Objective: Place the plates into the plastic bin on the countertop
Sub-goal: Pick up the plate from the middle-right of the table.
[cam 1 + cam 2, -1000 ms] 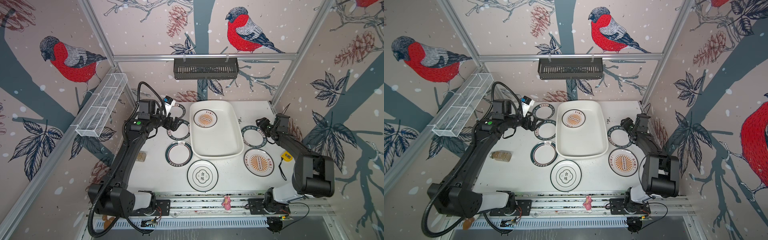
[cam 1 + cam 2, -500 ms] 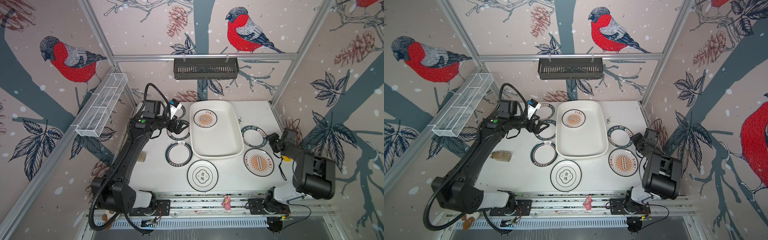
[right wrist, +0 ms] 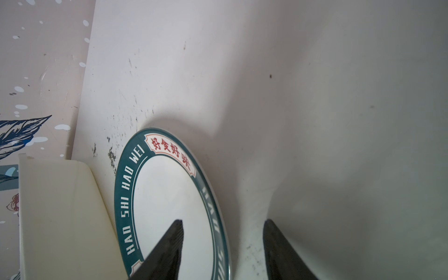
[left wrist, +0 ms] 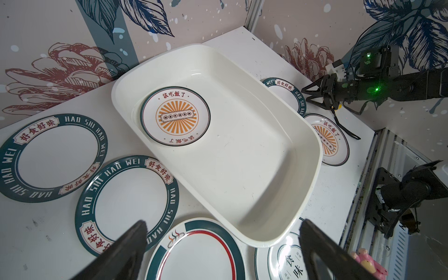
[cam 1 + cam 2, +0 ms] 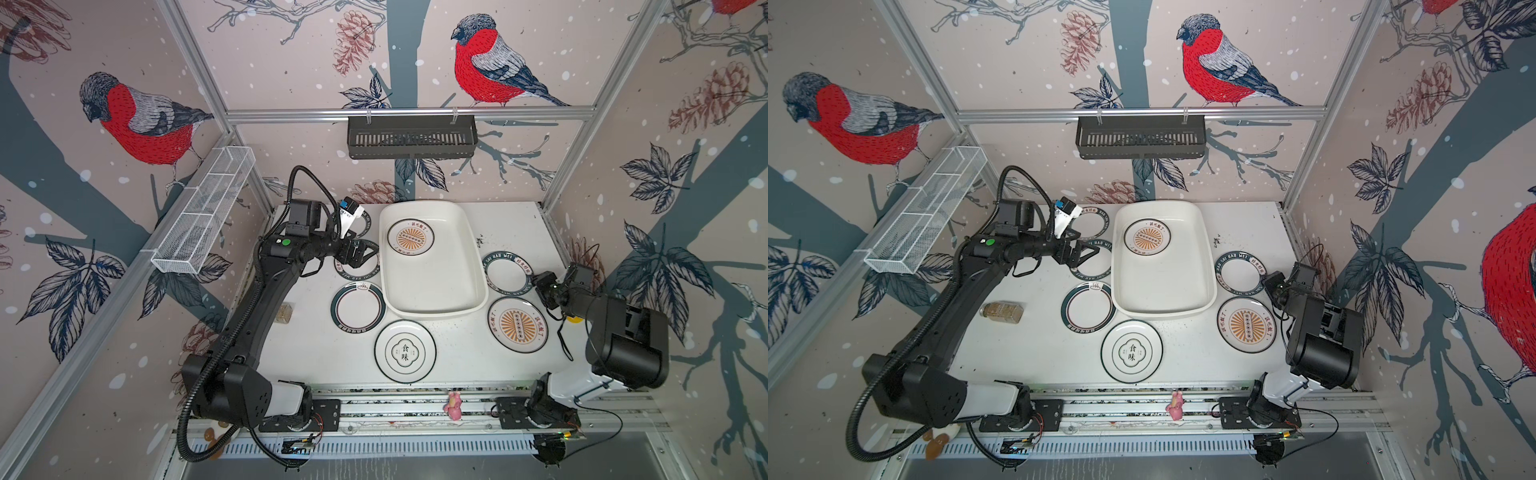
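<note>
Right gripper [image 3: 223, 221] half-spread astride green plate [image 3: 164, 194] rim; left gripper [image 4: 223, 221] wide, empty.

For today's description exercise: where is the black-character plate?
In both top views, the black-character plate lies on the countertop at the bin's robot-side end, between a green-rimmed plate and a sunburst plate.

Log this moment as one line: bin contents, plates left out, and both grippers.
plastic bin: one sunburst plate | countertop: six plates | left gripper: open, above green-rimmed plate | right gripper: open, straddling right green plate rim
</note>
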`<state>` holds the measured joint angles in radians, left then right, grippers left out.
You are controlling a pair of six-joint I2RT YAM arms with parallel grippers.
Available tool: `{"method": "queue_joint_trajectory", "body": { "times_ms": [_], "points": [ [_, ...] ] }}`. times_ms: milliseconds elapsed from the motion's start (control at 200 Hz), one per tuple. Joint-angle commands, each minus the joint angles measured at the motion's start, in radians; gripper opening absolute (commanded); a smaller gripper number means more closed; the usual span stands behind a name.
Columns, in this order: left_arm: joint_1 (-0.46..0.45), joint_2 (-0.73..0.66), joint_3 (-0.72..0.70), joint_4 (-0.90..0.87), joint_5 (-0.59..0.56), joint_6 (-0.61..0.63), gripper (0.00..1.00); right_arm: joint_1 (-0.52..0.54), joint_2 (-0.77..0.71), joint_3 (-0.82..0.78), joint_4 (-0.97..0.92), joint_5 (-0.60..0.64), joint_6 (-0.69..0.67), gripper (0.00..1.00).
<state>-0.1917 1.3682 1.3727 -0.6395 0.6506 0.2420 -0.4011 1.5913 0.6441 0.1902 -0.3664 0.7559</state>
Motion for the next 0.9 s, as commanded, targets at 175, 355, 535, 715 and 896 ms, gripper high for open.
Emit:
{"method": "queue_joint_trajectory", "body": {
  "times_ms": [175, 355, 535, 715, 896],
  "points": [
    [0.0, -0.016, -0.005, 0.006, 0.005, 0.007, 0.97, -0.009, 0.028, -0.015, 0.064, -0.07, -0.024, 0.47],
    [-0.001, -0.023, -0.007, 0.015, 0.0, -0.005, 0.97, -0.016, 0.052, -0.026, 0.112, -0.105, -0.015, 0.43],
    [-0.001, -0.029, -0.013, 0.02, 0.007, -0.01, 0.97, -0.026, 0.079, -0.031, 0.136, -0.125, -0.013, 0.4],
    [0.001, -0.032, -0.02, 0.035, -0.002, -0.025, 0.97, -0.031, 0.104, -0.021, 0.135, -0.134, -0.027, 0.4],
    [0.0, -0.031, -0.021, 0.037, 0.0, -0.027, 0.97, -0.038, 0.128, -0.02, 0.149, -0.152, -0.023, 0.37]
  ]
}}
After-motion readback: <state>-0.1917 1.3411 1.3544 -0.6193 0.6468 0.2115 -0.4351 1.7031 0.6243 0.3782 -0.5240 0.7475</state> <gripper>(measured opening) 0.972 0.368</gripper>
